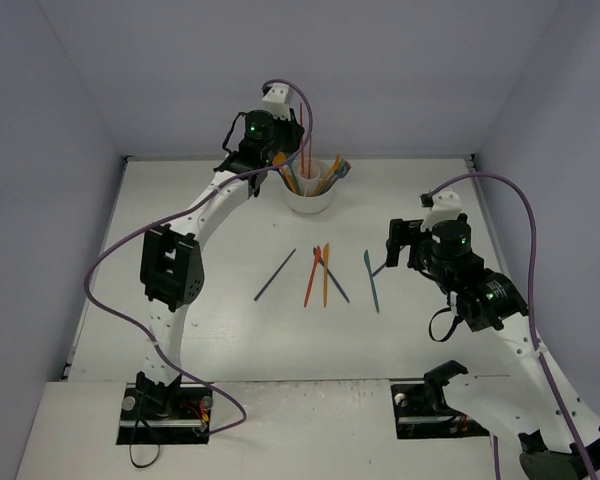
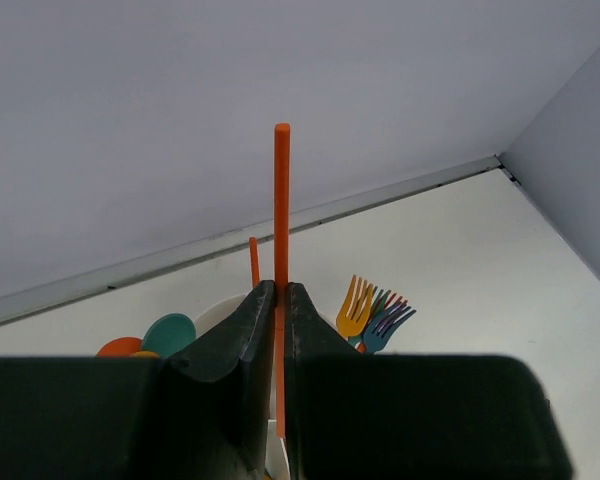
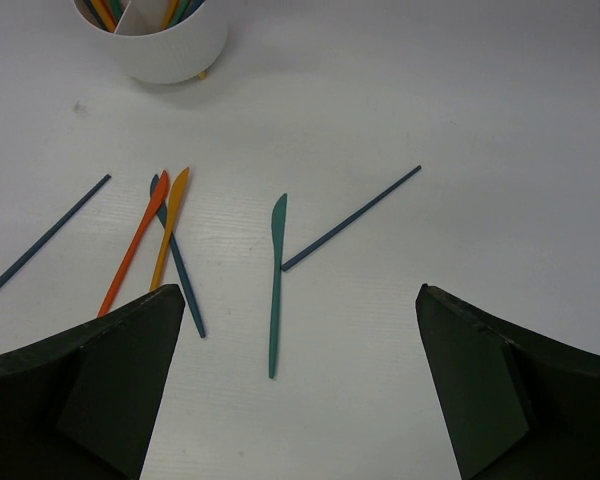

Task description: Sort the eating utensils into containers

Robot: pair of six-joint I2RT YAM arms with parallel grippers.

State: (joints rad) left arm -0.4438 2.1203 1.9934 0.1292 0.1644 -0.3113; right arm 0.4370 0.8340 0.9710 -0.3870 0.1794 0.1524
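Left gripper (image 2: 281,296), clamped on a thin red-orange plastic utensil (image 2: 281,190), should lower it upright into the top-centre round white divided cup (image 1: 311,206); right gripper (image 3: 298,300) gapes wide.

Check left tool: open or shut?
Shut: the left tool pinches an orange utensil handle, which stands upright in its grip.
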